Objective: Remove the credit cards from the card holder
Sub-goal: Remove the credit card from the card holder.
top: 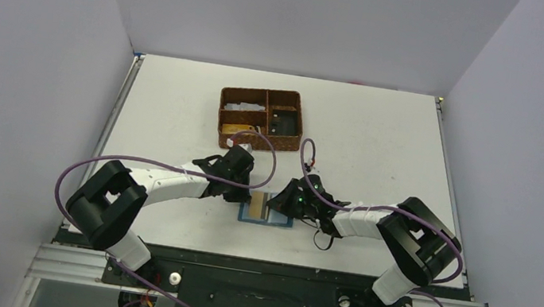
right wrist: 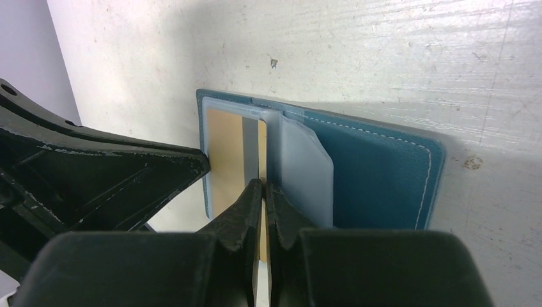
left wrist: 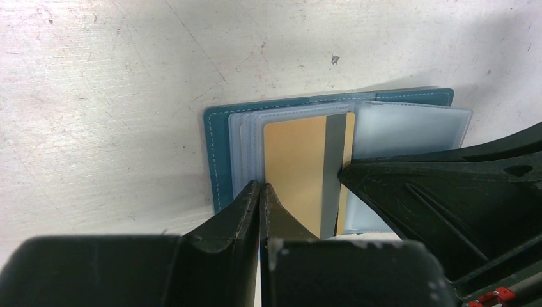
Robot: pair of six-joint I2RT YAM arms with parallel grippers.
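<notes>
A white bench (top: pixel 383 137) fills the enclosure, and both arms bend in from its near edge, the left arm (top: pixel 168 183) and the right arm (top: pixel 360 218) meeting low over the front middle. Well beyond them, towards the far side, stands a brown woven basket (top: pixel 300 125) split into compartments with small items inside. The card holder (right wrist: pixel 377 173) lies spread open and flat on the bench between the two wrists, teal cover down, its pale translucent pockets facing up. The left hand (left wrist: pixel 261 192) is fully closed, its fingers pressed together with nothing between them, the tips at the left edge of the card. The right hand (right wrist: pixel 264 188) is also closed, its tips pinched at the edge of the tan-gold credit card (left wrist: pixel 294 173), a sliver of tan showing between the fingers. That card sits in the middle pockets, its upper part under the plastic. A clear sleeve (right wrist: pixel 307 173) curls up just to its right, and a grey stripe (left wrist: pixel 334 166) runs along the card's right side.
</notes>
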